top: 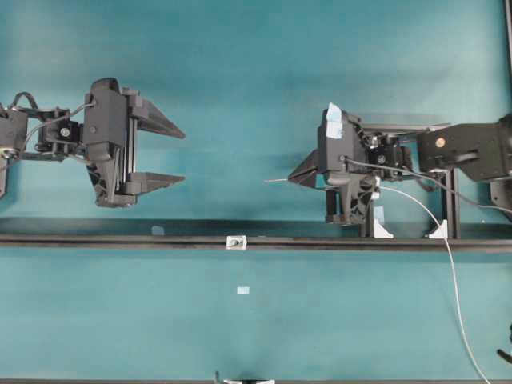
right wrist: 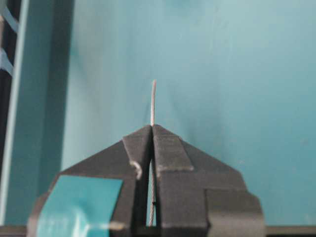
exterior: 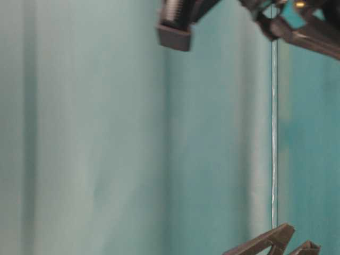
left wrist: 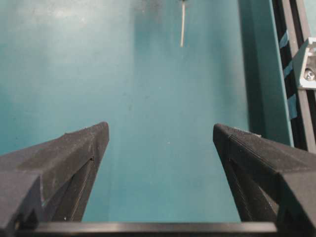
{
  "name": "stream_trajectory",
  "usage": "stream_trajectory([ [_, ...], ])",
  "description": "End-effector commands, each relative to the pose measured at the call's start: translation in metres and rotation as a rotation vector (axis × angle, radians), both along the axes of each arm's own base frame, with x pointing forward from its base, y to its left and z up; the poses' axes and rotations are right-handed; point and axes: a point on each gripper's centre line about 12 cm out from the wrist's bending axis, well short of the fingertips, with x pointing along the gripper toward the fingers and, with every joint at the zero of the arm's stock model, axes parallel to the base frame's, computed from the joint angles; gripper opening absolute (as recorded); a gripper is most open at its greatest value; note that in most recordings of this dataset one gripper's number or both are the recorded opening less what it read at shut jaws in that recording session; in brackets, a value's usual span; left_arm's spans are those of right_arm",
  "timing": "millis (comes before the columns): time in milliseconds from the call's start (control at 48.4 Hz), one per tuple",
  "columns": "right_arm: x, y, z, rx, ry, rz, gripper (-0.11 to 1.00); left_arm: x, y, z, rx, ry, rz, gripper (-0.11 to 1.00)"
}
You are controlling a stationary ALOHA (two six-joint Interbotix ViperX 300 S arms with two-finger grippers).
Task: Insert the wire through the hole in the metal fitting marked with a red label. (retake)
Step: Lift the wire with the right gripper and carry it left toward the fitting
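Observation:
My right gripper [top: 293, 181] [right wrist: 152, 127] is shut on the wire [top: 448, 240] [right wrist: 153, 98], with a short straight end sticking out past its fingertips toward the left. The rest of the wire trails behind the gripper and curves down to the front right edge. The small silvery metal fitting [top: 236, 242] [left wrist: 308, 64] sits on the black rail [top: 120, 238], a screw head [top: 237, 241] at the centre; I see no red on it. My left gripper [top: 182, 155] [left wrist: 161, 133] hangs open and empty behind the rail, facing the wire end [left wrist: 182, 29].
Black uprights with white foot brackets [top: 378, 229] stand on the rail under the right arm. A small pale tag [top: 243, 290] lies on the teal mat in front of the fitting. A second black rail edge [top: 120, 381] runs along the front.

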Motion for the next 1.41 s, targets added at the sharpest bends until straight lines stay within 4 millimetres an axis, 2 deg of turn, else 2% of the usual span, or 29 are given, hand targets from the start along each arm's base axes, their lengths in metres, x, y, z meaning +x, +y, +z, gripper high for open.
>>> stream_trajectory([
  [0,0.002,-0.001,0.027,-0.002,-0.058,-0.002,0.03,0.004,0.000,0.013,0.001,-0.046,-0.001,0.72],
  [248,-0.008,-0.001,0.067,-0.027,-0.104,0.018,0.03,0.009,0.000,0.030,0.001,-0.092,0.000,0.72],
  [475,-0.012,-0.001,0.091,-0.058,-0.118,0.035,0.03,0.013,0.002,0.046,0.001,-0.095,0.004,0.72],
  [682,-0.012,-0.002,0.092,-0.063,-0.103,0.035,0.03,0.012,0.002,0.052,-0.001,-0.100,0.004,0.72],
  [971,-0.016,-0.001,0.086,-0.045,-0.113,0.027,0.03,0.008,-0.002,0.042,-0.011,-0.098,-0.002,0.72],
  [1178,-0.019,0.010,0.083,-0.001,-0.194,0.038,0.03,-0.001,-0.017,0.037,-0.026,-0.266,-0.036,0.72],
  [1385,-0.024,0.028,0.076,0.058,-0.294,0.057,0.03,-0.011,-0.033,0.021,-0.078,-0.389,-0.046,0.72],
])
